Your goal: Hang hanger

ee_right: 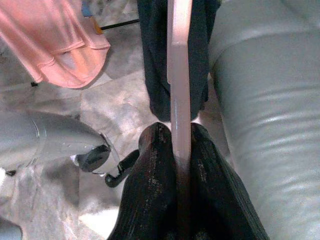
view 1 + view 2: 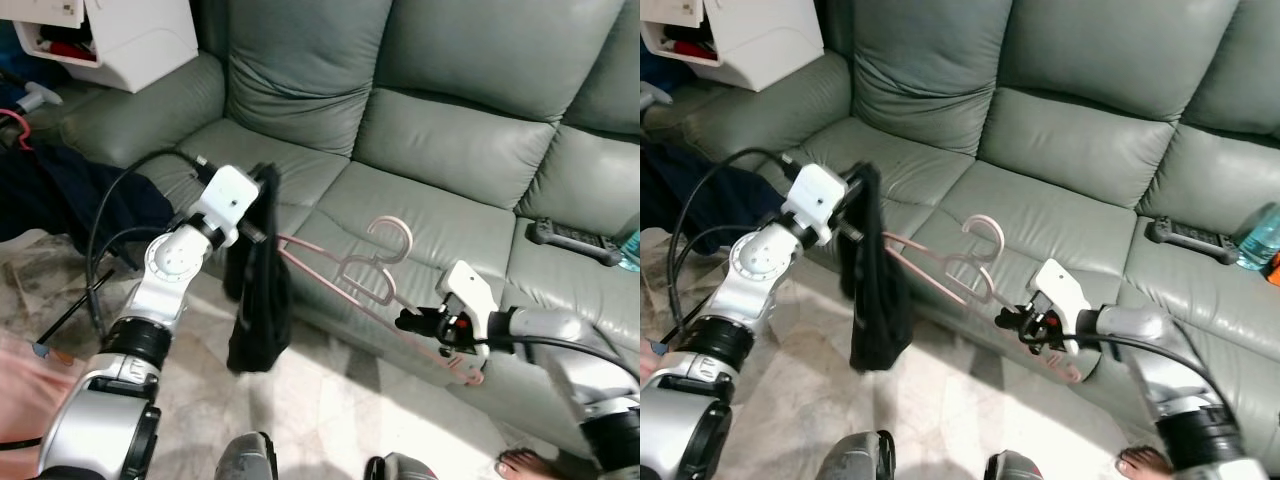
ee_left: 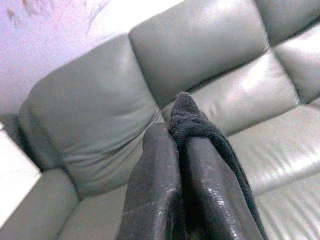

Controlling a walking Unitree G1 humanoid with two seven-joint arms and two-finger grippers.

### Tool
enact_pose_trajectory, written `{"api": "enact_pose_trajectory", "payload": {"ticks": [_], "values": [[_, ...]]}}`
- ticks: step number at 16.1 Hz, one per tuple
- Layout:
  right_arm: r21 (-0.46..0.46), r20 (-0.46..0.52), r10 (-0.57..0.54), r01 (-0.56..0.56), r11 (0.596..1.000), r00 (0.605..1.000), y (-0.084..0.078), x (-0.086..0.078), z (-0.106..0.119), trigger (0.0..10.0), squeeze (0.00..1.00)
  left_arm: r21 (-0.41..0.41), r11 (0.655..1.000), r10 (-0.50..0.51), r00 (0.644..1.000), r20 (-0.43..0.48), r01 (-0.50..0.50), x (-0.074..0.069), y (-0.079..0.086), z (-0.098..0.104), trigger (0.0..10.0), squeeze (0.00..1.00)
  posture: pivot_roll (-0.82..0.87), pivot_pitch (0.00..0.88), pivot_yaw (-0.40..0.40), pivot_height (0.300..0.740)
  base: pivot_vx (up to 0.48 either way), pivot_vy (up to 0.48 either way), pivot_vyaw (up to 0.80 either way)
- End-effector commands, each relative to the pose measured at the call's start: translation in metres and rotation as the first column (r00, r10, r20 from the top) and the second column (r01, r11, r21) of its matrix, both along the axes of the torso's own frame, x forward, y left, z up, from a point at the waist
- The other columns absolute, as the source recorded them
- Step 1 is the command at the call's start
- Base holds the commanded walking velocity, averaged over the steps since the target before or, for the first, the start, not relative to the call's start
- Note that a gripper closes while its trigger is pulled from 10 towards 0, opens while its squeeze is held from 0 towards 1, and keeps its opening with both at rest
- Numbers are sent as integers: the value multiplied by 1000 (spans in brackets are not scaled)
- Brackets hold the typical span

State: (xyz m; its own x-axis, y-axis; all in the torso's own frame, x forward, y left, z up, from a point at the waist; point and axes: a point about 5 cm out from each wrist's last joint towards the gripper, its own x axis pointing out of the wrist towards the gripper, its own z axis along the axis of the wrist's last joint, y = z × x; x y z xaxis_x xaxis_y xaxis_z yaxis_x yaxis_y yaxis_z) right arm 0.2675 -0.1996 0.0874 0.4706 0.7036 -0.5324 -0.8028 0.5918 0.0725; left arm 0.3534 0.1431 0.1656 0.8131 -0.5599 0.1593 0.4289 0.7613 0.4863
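Overhead, left end effector (image 2: 262, 190) pinches a dark garment (image 2: 258, 290); right end effector (image 2: 405, 321) clamps the pink hanger (image 2: 345, 275) above the sofa (image 2: 450, 150). Wrist views confirm both grips. Judged step: dressing hanger; next, thread its arm into the garment.

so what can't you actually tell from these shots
- Whether the black garment is threaded on the pink hanger: the cloth hides that end in both eye views.
- Left gripper fingertips: one partly covered by the garment in the left wrist view.
- Hanger's hook: cut off by the top edge in the right wrist view, where the right gripper clamps the hanger's arm.
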Motion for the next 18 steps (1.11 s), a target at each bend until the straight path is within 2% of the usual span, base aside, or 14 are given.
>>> {"api": "enact_pose_trajectory", "payload": {"ticks": [1, 4, 7, 8, 9, 11, 14, 18], "values": [[16, 18, -119, 119, 993, 993, -5, 10, -4, 10000, 0, -34, 998, -50, 997, 55, 52, -4, -5, 17, 10000, 0, -41, 64, 42, 740, 0, 0, 0], [20, 7, -280, 280, 960, 960, -13, 21, -14, 10000, 0, -60, 996, -70, 996, 48, 73, -6, -5, 23, 10000, 0, -28, 63, 46, 740, 0, 0, 0], [15, -3, -289, 289, 957, 957, -14, 21, -18, 10000, 0, -69, 995, -76, 997, 27, 78, -7, -5, 25, 10000, 0, -28, 62, 47, 740, 0, 0, 0], [-31, 14, -323, 324, 946, 946, -23, 23, -21, 10000, 0, -78, 994, -79, 997, 22, 80, -7, -6, 25, 10000, 0, -28, 62, 47, 740, 0, 0, 0], [-6, 52, -326, 327, 945, 944, -25, 25, -14, 10000, 0, -55, 996, -70, 997, 10, 71, -7, -7, 20, 10000, 0, -28, 67, 51, 740, 0, 0, 0], [32, 154, -272, 270, 962, 950, -24, 28, 7, 10000, 0, 27, 999, -19, 1000, -23, 19, -5, -1, 7, 10000, 0, -33, 69, 52, 740, 0, 0, 0], [42, 235, -192, 187, 981, 953, -21, 25, 29, 10000, 0, 40, 999, 18, 997, -70, -16, -3, 5, -3, 10000, 0, -45, 71, 53, 740, 0, 0, 0], [15, 202, -39, 36, 999, 979, -17, 11, 43, 10000, 0, 90, 994, 76, 994, -83, -69, 0, 13, -12, 10000, 0, -49, 72, 54, 740, 0, 0, 0]]}}
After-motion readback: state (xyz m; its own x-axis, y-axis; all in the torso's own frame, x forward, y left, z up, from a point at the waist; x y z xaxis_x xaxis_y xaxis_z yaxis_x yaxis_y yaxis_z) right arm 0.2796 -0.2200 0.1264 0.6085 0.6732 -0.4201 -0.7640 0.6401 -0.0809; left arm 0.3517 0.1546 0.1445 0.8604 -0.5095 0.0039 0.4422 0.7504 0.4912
